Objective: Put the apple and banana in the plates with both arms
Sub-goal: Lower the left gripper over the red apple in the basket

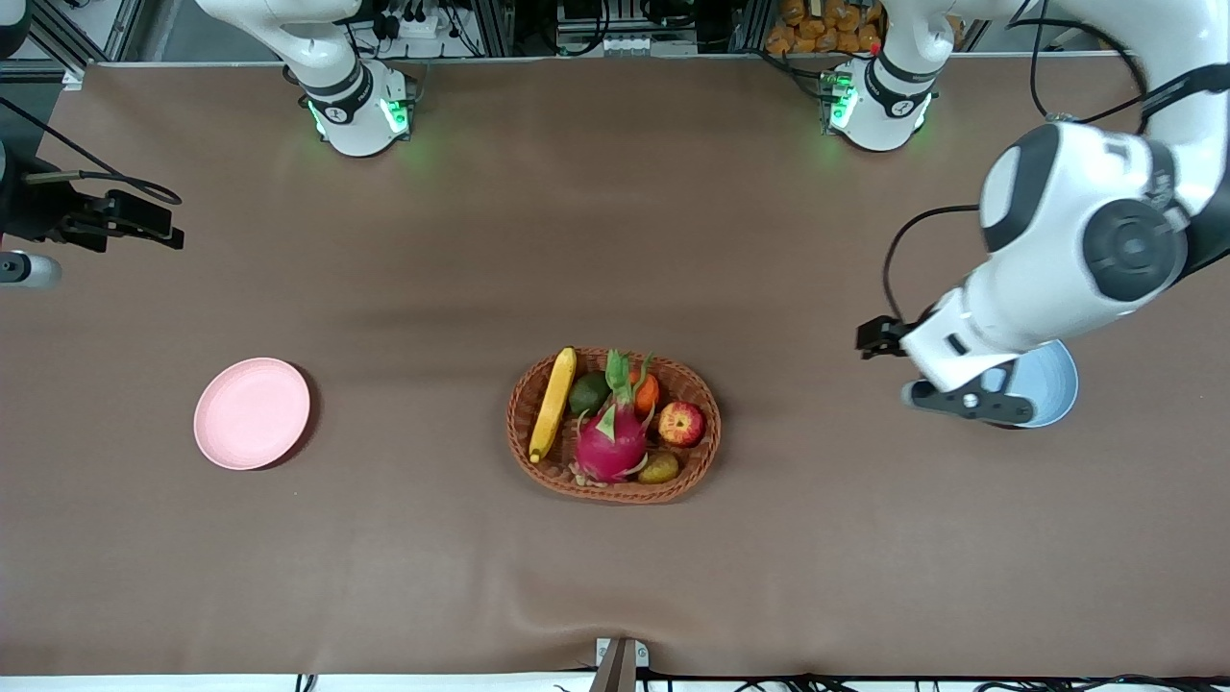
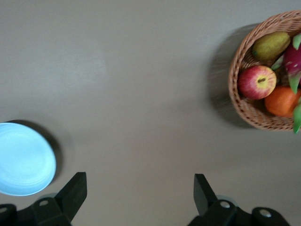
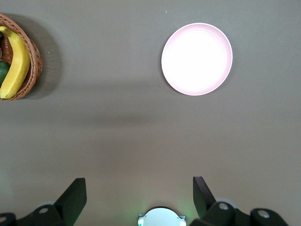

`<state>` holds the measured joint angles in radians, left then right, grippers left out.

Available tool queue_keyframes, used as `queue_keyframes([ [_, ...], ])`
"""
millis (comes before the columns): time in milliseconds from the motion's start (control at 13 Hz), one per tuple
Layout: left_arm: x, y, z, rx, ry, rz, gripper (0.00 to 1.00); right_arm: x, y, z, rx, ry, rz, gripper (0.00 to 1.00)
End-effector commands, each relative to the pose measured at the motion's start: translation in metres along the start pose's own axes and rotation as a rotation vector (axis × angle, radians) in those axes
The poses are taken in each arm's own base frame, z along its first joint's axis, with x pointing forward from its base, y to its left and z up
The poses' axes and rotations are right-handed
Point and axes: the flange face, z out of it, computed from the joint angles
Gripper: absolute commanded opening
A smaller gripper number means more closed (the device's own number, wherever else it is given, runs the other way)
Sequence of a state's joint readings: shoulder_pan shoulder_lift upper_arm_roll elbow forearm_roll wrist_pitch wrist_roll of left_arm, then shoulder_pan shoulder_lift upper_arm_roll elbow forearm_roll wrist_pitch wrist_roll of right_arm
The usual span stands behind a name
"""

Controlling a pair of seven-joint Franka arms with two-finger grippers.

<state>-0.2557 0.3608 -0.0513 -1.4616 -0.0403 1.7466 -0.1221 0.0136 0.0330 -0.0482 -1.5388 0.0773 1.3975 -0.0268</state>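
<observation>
The red apple [image 1: 681, 424] and the yellow banana [image 1: 554, 404] lie in a brown wicker basket [image 1: 708, 452] in the middle of the table. The pink plate [image 1: 252, 413] sits toward the right arm's end. The blue plate [image 1: 1055, 384] sits toward the left arm's end, partly hidden under the left arm. My left gripper [image 2: 139, 188] is open and empty over bare table between the blue plate [image 2: 23, 160] and the basket; the apple [image 2: 257, 82] shows in its view. My right gripper [image 3: 139, 188] is open and empty, held high; its view shows the pink plate [image 3: 196, 59] and the banana [image 3: 14, 61].
The basket also holds a magenta dragon fruit [image 1: 611, 437], an orange fruit [image 1: 648, 392], a green avocado [image 1: 588, 392] and a brownish fruit [image 1: 659, 468]. The right arm's hand [image 1: 86, 221] shows at the view's edge. A brown cloth covers the table.
</observation>
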Motion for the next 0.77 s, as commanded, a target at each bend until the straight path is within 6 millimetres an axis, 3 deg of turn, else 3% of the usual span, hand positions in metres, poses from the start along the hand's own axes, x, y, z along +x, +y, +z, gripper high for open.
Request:
queue_keyframes([
  [0,0.02,0.044,0.026,0.02,0.033,-0.004,1.0,0.0,-0.006,-0.002,0.013,0.004,-0.014,1.0],
  [154,0.029,0.068,0.047,0.014,0.064,0.0,1.0,0.003,-0.006,0.001,0.013,0.001,-0.015,1.0],
  [308,0.035,0.079,0.066,0.007,0.072,0.004,1.0,0.003,-0.006,-0.001,0.013,0.013,-0.015,1.0],
  [692,0.038,0.151,0.129,0.001,0.11,0.013,1.0,0.005,-0.003,0.01,0.014,-0.006,-0.01,1.0],
])
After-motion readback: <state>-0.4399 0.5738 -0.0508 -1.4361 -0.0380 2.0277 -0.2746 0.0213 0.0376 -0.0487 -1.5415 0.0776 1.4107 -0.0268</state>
